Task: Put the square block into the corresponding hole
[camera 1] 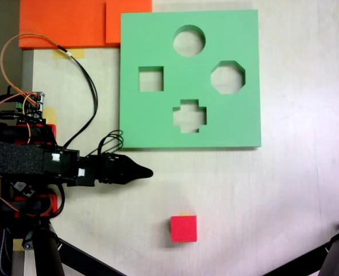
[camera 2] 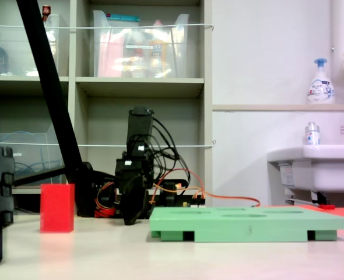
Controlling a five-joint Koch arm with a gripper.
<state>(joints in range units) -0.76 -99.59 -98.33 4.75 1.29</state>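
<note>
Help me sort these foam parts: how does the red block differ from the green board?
The red block is a small solid cube; the green board is a wide flat slab pierced by four cutouts. In a fixed view the block stands taller than the low board. The block sits alone, apart from the board. Both rest on the pale table.

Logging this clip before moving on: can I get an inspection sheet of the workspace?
Surface: pale table, bare around the cube.
Job's things: red cube loose on the table, apart from the green board; square hole empty.
Clutter: orange foam sheets at the board's far corner.
Gripper: gripper low beside the board's edge, holding nothing; jaw state unclear.
Cables: black and orange wires loop from the arm base.
Surroundings: shelves, sink, soap bottle.
</note>
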